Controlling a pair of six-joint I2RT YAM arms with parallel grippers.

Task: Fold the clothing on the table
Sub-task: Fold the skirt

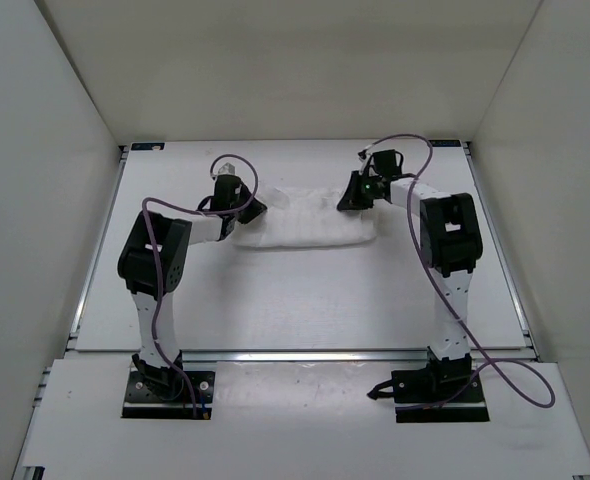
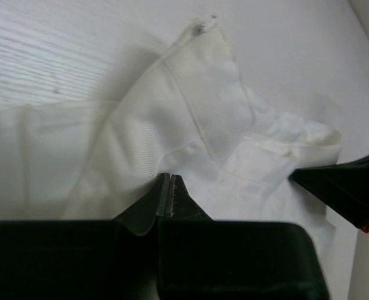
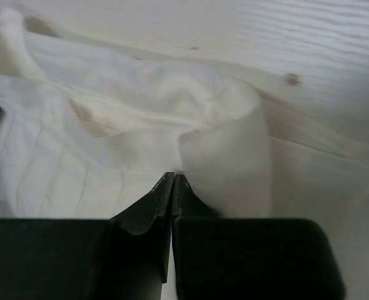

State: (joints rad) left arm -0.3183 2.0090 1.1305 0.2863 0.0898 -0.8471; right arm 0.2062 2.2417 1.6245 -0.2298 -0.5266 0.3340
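White table [image 1: 305, 300], silver rail [image 1: 305, 354], clothing [image 1: 315, 225], walls [image 1: 35, 150]

We can read no text, label, brand, number or sign in any of the three views.
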